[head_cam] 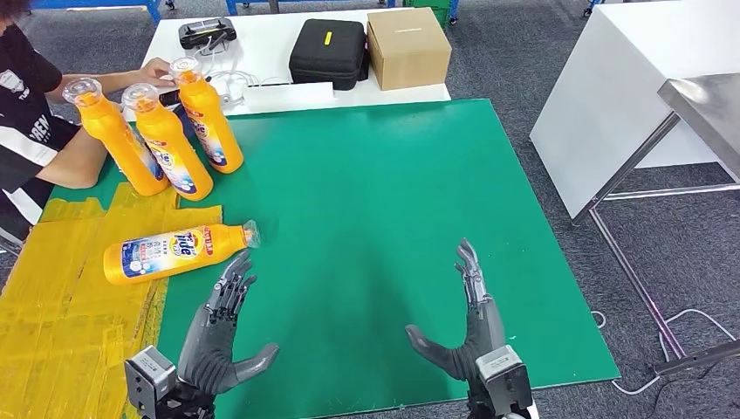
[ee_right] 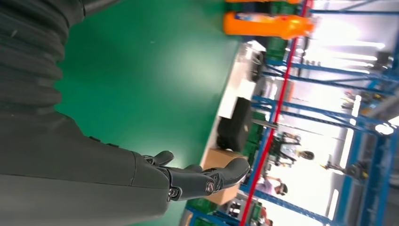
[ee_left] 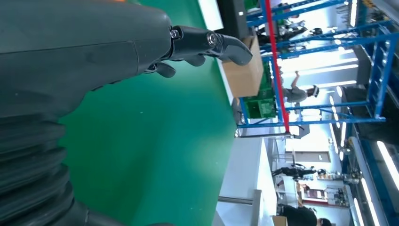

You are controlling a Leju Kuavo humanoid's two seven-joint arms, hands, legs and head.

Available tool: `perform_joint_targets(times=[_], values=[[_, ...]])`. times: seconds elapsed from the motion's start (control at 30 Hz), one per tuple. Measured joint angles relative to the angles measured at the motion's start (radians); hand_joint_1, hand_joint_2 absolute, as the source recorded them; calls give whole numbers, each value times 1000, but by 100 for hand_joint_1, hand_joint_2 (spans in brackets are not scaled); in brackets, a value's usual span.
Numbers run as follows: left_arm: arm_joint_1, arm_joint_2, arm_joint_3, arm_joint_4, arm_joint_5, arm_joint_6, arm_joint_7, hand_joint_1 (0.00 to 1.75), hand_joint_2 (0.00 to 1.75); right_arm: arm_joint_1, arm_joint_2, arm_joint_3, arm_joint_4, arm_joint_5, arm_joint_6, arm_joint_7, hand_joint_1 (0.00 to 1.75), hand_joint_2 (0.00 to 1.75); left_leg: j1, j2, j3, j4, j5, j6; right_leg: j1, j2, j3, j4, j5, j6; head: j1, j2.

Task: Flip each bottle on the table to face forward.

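My left hand (head_cam: 222,327) hovers at the lower left of the head view, fingers spread and holding nothing, fingertips just beside the lying bottle (head_cam: 174,252). That bottle rests on its side at the left of the frame, across the edge of the green surface (head_cam: 384,183) and the yellow sheet (head_cam: 61,305). My right hand (head_cam: 462,323), lower centre-right, is spread and empty too. Three upright bottles (head_cam: 166,140) stand at upper left, near a person's arm (head_cam: 78,157).

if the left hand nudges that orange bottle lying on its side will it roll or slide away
The lying orange bottle looks rounded, so a sideways nudge from the left hand may roll it. Its glossy plastic probably slips under the fingers. It seems rigid, likely moving as one piece.
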Motion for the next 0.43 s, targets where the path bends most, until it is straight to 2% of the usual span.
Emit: perform_joint_targets(times=[0.17,0.43], values=[[21,12,0,-2,17,-5,14,0,175,28,-14,-20,-6,-6,20,-5,0,175,0,0,0,0,0,0,0,0,0,0,0,0,0,0],[23,14,0,0,-56,59,41,0,175,38,-10,-27,-15,-15,14,-5,0,175,0,0,1,0,0,0,0,0,0,0,0,0,0,0]])
